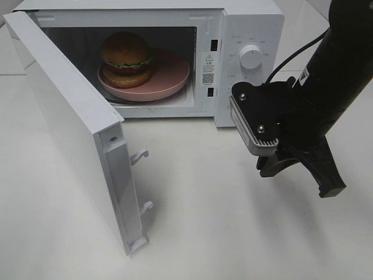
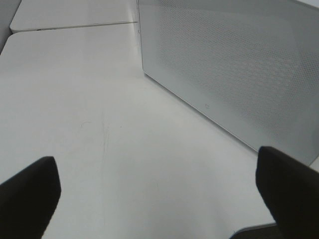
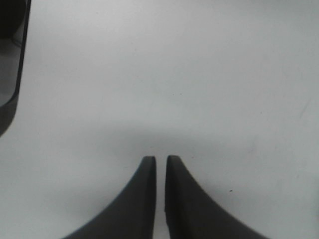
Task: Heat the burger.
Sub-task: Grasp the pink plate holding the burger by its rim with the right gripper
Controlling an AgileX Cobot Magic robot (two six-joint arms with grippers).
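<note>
I see the burger toward the left edge of the pink plate inside the open microwave. My right gripper is pinched to a slit and empty. My left gripper gapes wide, holding nothing.

Right arm: thick black link, matte, with a small white label, print unreadable. Thin black cable loops from the wrist end up to the link.

Wrist: black plate with rounded corners and a silver screw near its top. Below it sits a grey camera housing, finned along one edge, with two bright screws.

Right gripper: black fingers, broad at the base, curving in to slim squared tips.

Left gripper: only black fingertips show, matte, blunt, with rounded corners.
</note>
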